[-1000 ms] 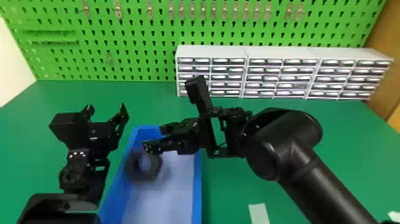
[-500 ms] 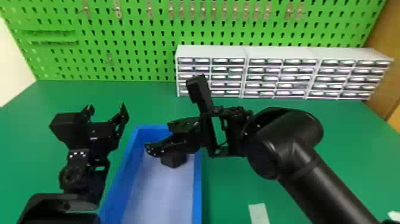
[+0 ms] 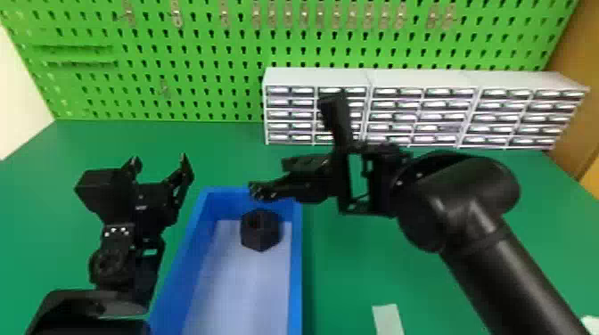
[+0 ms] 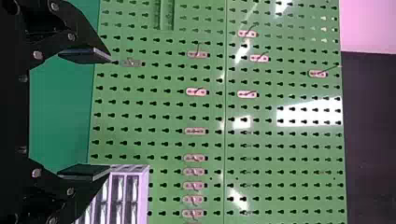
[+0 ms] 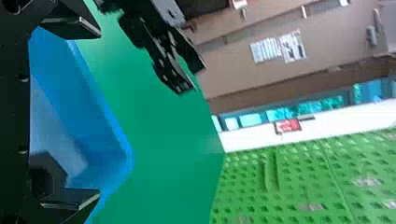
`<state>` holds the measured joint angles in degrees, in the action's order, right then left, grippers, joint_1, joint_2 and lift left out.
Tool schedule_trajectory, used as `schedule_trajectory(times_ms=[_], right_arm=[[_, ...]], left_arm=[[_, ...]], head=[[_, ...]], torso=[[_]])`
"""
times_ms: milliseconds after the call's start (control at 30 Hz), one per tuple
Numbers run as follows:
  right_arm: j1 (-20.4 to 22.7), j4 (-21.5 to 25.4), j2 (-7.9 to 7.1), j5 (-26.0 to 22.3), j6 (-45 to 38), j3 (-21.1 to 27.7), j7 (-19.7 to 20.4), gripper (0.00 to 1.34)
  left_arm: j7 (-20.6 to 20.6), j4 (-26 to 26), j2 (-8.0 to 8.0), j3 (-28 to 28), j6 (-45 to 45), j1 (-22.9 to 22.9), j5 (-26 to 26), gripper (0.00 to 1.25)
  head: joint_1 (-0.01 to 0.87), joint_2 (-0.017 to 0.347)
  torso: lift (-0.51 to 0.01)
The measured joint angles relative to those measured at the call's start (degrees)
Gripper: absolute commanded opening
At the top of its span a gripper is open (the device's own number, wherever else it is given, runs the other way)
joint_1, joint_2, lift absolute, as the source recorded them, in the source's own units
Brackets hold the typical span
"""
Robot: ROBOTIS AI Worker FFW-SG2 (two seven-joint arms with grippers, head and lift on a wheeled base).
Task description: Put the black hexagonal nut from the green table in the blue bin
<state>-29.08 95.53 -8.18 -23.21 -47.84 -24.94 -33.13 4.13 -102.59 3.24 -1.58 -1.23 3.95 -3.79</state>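
While the green tabletop point(image 3: 379, 267) spreads across most of the head view, its near edge lies out of frame, and a green pegboard point(image 3: 214, 49) runs along the top behind it. From the lower right the right arm point(image 3: 503, 267) cuts across the tabletop, its wrist parts hiding some fronts of the white drawer cabinets point(image 3: 419, 80) at upper right. The left arm point(image 3: 93, 303) comes in at the lower left corner, cut off there. At lower centre sits the blue bin point(image 3: 296, 267), cropped by the bottom edge, its far rim partly covered by the right end effector point(image 3: 269, 178), whose fingers are spread wide and empty. Centre left, the left end effector point(image 3: 158, 162) also stands wide apart, holding nothing. The black hexagonal nut point(image 3: 260, 236) rests inside the bin, near its far end and right wall; I cannot tell whether it touches that wall. In the right wrist view a finger partly hides it. Farther off there hang printed sheets point(image 5: 279, 47) and a smaller red sign point(image 5: 287, 125), their print too small to read. A pale slip point(image 3: 387, 318) is clipped by the head view's bottom edge
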Motion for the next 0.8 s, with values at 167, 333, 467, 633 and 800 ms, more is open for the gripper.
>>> schedule_trajectory(times_ms=[167,333,467,633,800], right_arm=[[0.63,2.08,0.34,3.38,0.50,6.18,0.00,1.23],[1.69,3.94,0.78,7.45,2.51,12.19,0.09,1.23],[3.17,5.57,1.25,10.88,4.03,17.28,1.86,1.23],[6.10,7.30,2.15,11.13,6.91,23.20,6.24,1.23],[9.82,9.59,3.45,10.41,10.17,28.99,11.55,1.23]], left_arm=[[0.00,0.00,0.00,0.05,0.03,0.00,0.00,0.83],[0.00,0.00,0.01,0.15,0.06,0.10,0.01,0.83],[0.00,0.00,0.01,0.19,0.09,0.17,0.01,0.83],[0.00,0.02,0.01,0.26,0.09,0.18,0.01,0.83],[0.00,0.02,0.00,0.39,0.09,0.18,0.01,0.83]], head=[[0.657,0.057],[0.657,0.057],[0.657,0.057],[0.657,0.057],[0.657,0.057]], torso=[[-0.095],[-0.095],[-0.095],[-0.095],[-0.095]])
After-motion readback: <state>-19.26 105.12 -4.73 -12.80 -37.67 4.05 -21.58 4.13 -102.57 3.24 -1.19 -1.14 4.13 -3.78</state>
